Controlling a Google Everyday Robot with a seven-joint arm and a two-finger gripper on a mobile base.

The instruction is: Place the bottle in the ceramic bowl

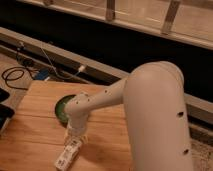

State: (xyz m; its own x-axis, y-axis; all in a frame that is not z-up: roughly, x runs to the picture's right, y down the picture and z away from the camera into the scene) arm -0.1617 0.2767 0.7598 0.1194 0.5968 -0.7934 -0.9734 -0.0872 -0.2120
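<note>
The white bottle lies on its side on the wooden table, near the front edge. Its label with dark print faces up. The green ceramic bowl sits behind it, partly hidden by my arm. My gripper hangs from the white arm straight over the bottle's upper end, between bottle and bowl. The bowl's right part is covered by the arm.
The big white arm fills the right side of the view. Black cables and a white plug lie on the floor behind the table. A dark object sits at the table's left edge. A dark wall and railing run along the back.
</note>
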